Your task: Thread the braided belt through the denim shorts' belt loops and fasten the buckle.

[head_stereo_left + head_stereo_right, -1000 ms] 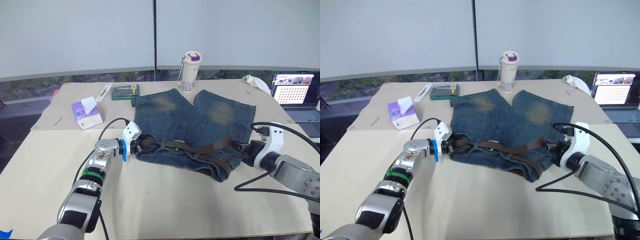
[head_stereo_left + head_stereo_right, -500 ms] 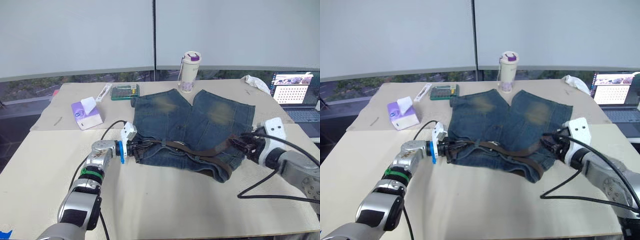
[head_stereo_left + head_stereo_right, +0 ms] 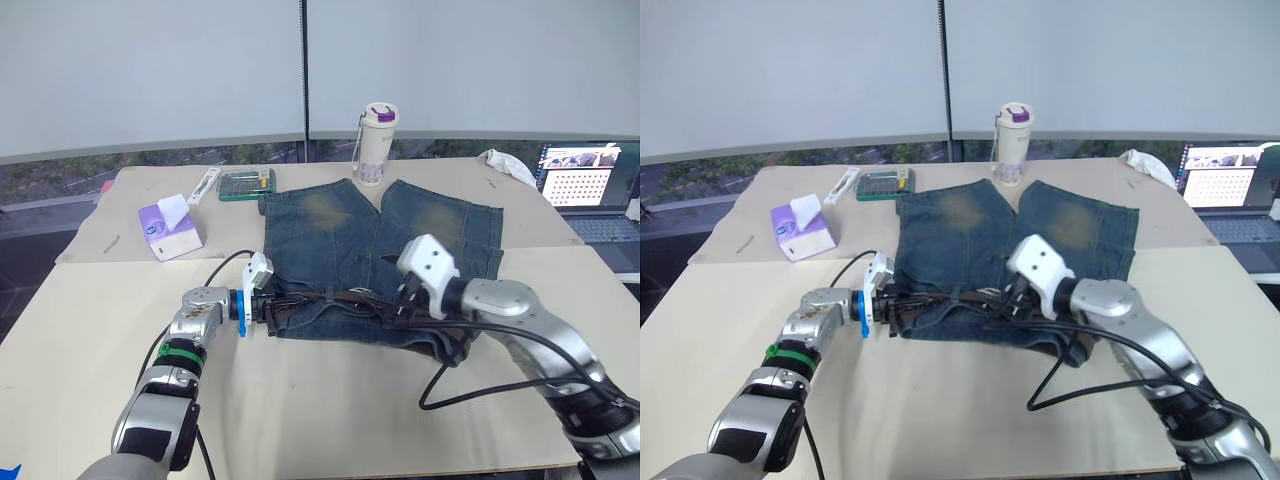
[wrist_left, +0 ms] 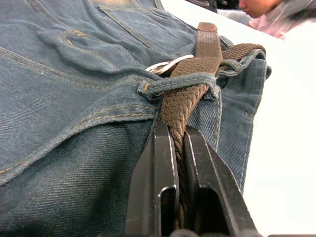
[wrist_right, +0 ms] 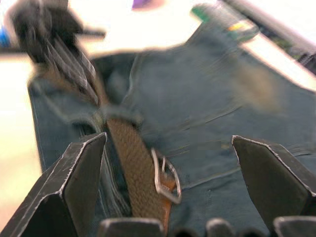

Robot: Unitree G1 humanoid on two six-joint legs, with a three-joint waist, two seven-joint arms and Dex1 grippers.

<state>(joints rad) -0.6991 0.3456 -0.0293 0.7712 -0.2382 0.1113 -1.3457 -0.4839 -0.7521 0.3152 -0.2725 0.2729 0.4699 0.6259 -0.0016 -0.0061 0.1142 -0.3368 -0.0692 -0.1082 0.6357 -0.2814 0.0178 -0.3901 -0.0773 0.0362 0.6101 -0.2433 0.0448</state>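
In the middle of the big tan table [image 3: 330,400] lie the blue denim shorts [image 3: 380,240] with faded yellow patches, their waistband toward the near edge. The long dark brown braided belt [image 3: 340,296] runs along that waistband. It already goes under at least one short blue denim belt loop [image 4: 178,82], and its small silver metal buckle [image 5: 165,176] rests on the denim near the middle of the waist.

The left gripper [image 3: 262,304] sits at the left end of the waistband, its two black fingers [image 4: 163,163] squeezed tight on the belt. The right gripper [image 5: 168,163] hangs over the middle of the waistband with its fingers spread wide, holding nothing, and the buckle lies just below it.

I think the threading is mostly done, though I cannot see every loop. The buckle is not closed yet, so fastening it is the job that is left.
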